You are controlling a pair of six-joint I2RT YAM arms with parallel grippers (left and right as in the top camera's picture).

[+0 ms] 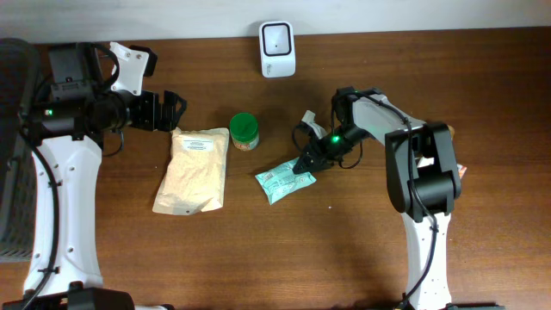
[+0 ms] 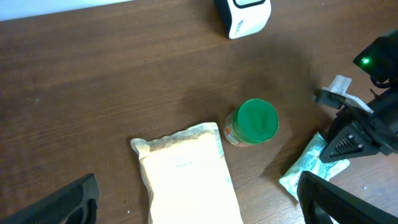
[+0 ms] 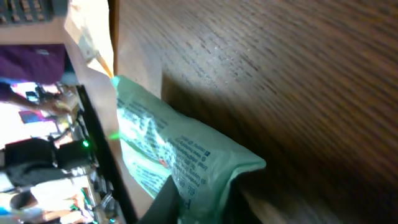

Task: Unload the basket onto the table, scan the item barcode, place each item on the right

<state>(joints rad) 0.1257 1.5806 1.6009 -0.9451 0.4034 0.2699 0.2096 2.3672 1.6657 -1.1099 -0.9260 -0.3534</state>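
Observation:
The item in hand is a pale green printed packet lying on the wooden table right of centre. My right gripper is shut on its right-hand edge. In the right wrist view the packet is pinched between the dark fingers of that gripper. The white barcode scanner stands at the table's far edge, also in the left wrist view. My left gripper hangs open at the left, above the top of a beige pouch, with nothing between its fingers.
A small jar with a green lid stands between the beige pouch and the green packet. From the left wrist the jar, the pouch, the packet and the right gripper all show.

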